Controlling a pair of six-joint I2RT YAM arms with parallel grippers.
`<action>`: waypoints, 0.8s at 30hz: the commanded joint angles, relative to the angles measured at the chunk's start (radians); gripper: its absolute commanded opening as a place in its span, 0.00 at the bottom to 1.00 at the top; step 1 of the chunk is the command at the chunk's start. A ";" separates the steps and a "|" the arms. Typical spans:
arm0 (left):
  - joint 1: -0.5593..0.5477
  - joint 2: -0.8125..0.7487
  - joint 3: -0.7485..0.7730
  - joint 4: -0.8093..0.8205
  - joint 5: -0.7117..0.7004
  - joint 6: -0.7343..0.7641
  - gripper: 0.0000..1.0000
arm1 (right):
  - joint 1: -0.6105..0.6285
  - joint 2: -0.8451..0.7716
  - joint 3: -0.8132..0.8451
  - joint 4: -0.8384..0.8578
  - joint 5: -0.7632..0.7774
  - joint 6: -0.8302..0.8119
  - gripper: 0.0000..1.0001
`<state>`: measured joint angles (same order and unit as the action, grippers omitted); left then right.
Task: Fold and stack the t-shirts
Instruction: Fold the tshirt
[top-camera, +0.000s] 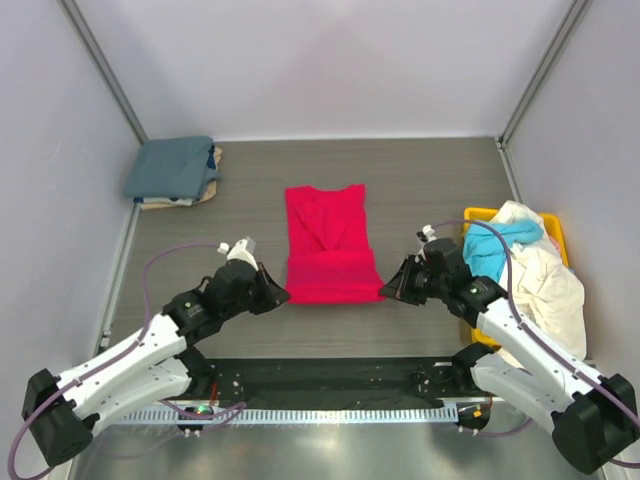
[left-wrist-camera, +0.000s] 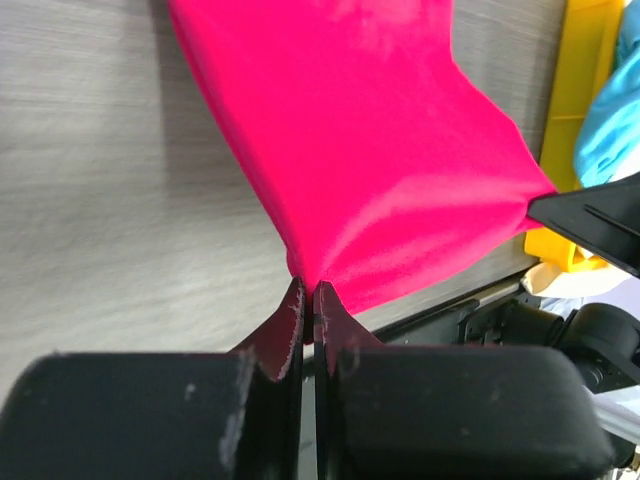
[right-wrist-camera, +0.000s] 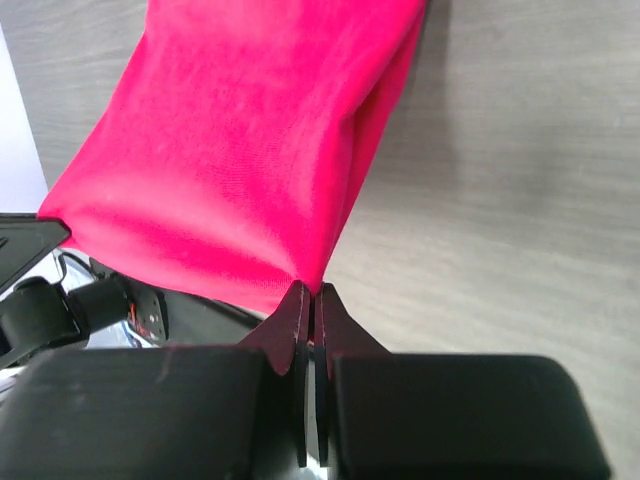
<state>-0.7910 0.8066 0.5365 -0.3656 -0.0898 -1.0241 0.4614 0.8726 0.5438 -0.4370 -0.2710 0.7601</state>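
Note:
A red-pink t-shirt (top-camera: 328, 245) lies in the middle of the table, narrowed lengthwise, its near edge lifted and stretched between my two grippers. My left gripper (top-camera: 283, 294) is shut on the near left corner of it (left-wrist-camera: 360, 170). My right gripper (top-camera: 388, 290) is shut on the near right corner (right-wrist-camera: 250, 150). A slate blue-grey t-shirt (top-camera: 170, 166) lies folded on top of a tan one (top-camera: 207, 190) at the far left. Cyan (top-camera: 500, 243) and cream-white (top-camera: 545, 275) t-shirts are heaped in the bin at the right.
A yellow plastic bin (top-camera: 478, 214) stands at the right, close behind my right arm; it also shows in the left wrist view (left-wrist-camera: 578, 90). A black strip (top-camera: 330, 380) runs along the near table edge. Walls close in the left, right and far sides.

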 joint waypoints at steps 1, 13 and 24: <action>-0.001 -0.041 0.071 -0.200 -0.093 -0.021 0.00 | 0.013 -0.012 0.068 -0.143 0.101 0.038 0.01; 0.099 0.236 0.497 -0.337 -0.234 0.223 0.00 | -0.050 0.336 0.497 -0.190 0.240 -0.108 0.01; 0.349 0.591 0.778 -0.260 0.048 0.318 0.00 | -0.141 0.670 0.830 -0.216 0.231 -0.219 0.01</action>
<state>-0.4900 1.3483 1.2251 -0.6128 -0.0746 -0.7704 0.3691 1.5108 1.2896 -0.6086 -0.1303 0.6159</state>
